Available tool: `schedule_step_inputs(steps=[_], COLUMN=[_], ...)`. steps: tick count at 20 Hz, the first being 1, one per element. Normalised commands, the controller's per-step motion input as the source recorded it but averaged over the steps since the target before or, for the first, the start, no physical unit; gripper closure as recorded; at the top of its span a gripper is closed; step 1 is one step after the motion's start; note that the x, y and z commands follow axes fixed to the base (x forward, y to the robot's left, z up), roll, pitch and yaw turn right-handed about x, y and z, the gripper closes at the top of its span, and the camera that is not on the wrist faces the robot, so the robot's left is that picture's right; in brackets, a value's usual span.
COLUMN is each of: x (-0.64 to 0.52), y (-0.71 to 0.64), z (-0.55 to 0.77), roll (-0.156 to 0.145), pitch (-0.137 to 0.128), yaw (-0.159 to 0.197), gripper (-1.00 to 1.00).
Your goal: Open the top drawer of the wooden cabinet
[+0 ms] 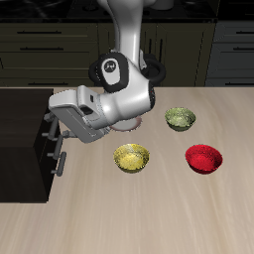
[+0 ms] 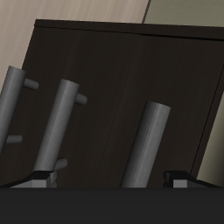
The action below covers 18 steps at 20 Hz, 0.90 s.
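A light wood table (image 1: 149, 218) carries the wooden cabinet (image 1: 25, 124), a near-black box at one side edge, with three small bowls (image 1: 132, 157) well apart from it. The robot's gripper (image 1: 55, 124) sits at the cabinet's front, level with the top drawer (image 2: 122, 96). In the wrist view its silver bar handle (image 2: 147, 144) lies between the spread jaws, not yet pinched; closing squarely on it, then pulling straight out, looks best.

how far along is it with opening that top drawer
The gripper has reached the wooden cabinet and sits level with the top drawer; the wrist view shows its handle between the fingertips. Whether it is actually clamped is unclear. The drawer front looks flush, so pulling it out is left.
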Motion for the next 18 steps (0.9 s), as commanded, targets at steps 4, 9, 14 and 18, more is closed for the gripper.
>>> schedule_step_inputs(steps=[4,9,14,18], x=[-0.10,-0.05,-0.02,-0.03], y=[-0.19,-0.11,-0.02,-0.09], z=[0.09,0.02,0.02,-0.04], roll=[-0.021,-0.018,0.010,-0.042], pitch=[-0.019,-0.006,-0.004,0.011], yaw=[0.001,0.002,0.006,-0.004], gripper=[-1.00,-1.00,-1.00,-1.00])
